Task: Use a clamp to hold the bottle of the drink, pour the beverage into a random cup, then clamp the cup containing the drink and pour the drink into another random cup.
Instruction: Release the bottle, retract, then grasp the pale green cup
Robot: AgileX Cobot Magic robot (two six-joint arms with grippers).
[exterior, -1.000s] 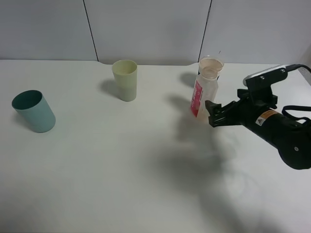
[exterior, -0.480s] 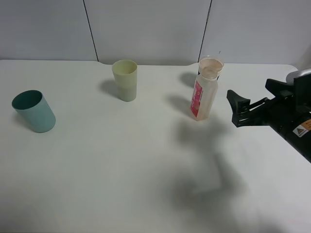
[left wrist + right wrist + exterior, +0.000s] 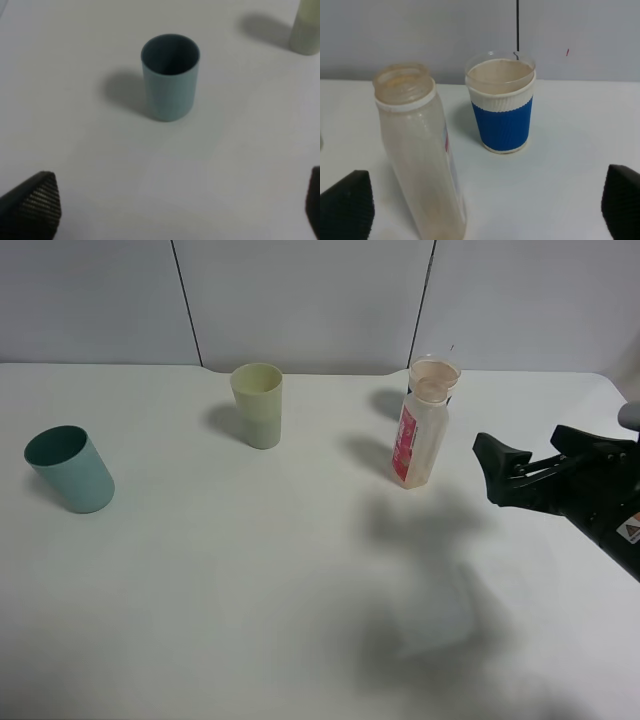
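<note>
**Bottle stands free, both clamps spread and empty**

The white table (image 3: 300, 570) runs back to a grey panelled wall; its far edge passes just behind the blue-and-white cup (image 3: 502, 107), and its right far corner lies near the right arm. The near half of the tabletop is bare, and a broad bare strip lies between the bottle (image 3: 420, 435) and the yellow-green cup (image 3: 258, 405).

The bottle stands on its base right of centre, long axis close to vertical, its wide, uncapped mouth pointing up and its red-pink label facing the yellow-green cup. It is just in front of the blue-and-white cup, and I cannot tell whether they touch. Its walls look milky; how much drink it holds I cannot tell.

The right gripper (image 3: 518, 445) hangs just right of the bottle, apart from it, fingers spread and holding nothing. The left gripper (image 3: 175, 205) is spread wide and empty, facing the upright teal cup (image 3: 170, 75), which stands well apart at far left.

Count: one bottle, three cups, two grippers.
</note>
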